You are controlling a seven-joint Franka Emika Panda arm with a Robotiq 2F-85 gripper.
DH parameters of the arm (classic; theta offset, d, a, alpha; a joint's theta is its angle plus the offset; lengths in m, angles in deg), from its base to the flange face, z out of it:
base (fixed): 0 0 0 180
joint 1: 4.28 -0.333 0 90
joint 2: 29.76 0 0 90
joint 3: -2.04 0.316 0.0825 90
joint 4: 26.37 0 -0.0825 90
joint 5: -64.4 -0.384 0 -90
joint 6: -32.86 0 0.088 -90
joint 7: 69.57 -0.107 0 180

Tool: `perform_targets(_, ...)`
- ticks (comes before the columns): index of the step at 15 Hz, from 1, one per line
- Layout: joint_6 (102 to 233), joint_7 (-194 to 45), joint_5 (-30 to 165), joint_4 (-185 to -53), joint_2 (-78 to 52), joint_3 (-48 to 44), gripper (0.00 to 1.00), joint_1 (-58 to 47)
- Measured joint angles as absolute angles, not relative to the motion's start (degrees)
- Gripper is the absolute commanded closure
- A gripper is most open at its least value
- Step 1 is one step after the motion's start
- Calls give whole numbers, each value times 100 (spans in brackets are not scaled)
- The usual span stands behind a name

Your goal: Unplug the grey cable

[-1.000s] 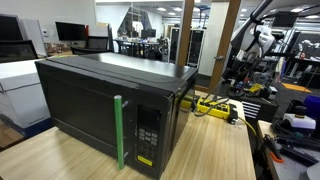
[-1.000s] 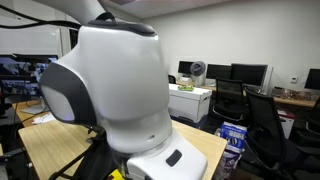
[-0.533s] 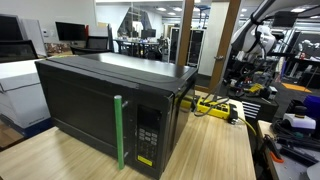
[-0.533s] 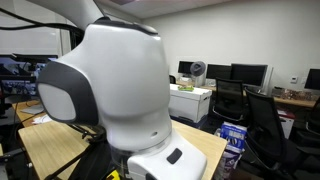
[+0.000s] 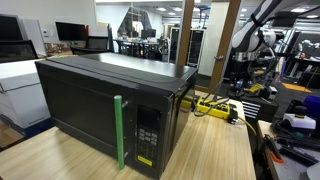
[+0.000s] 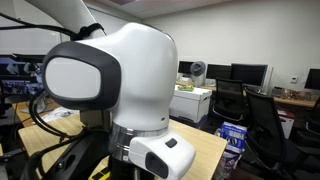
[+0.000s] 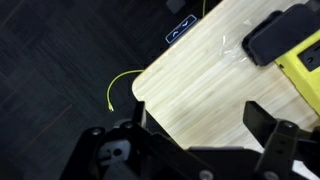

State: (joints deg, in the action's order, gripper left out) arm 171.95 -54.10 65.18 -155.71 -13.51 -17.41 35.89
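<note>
One white arm joint (image 6: 110, 85) has swivelled, so approach is only beginning; black gripper (image 7: 198, 125) gapes wide, empty; yellow plastic power strip (image 7: 303, 62) at two o'clock, grey cable not discernible

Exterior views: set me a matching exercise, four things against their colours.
Things:
1. microwave
2. door handle
3. power strip
4. arm

Colours:
A. yellow
B. white
C. black
D. green

Pairs: 1-C, 2-D, 3-A, 4-B
</note>
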Motion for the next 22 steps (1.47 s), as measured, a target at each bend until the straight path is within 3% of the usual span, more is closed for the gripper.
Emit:
perform_targets(10, 16641, -4679, 8147, -16096, -2053, -2210, 0, 3132)
perform_targets(22, 17087, -1598, 7854, -17680, -2790, -2501, 0, 3235)
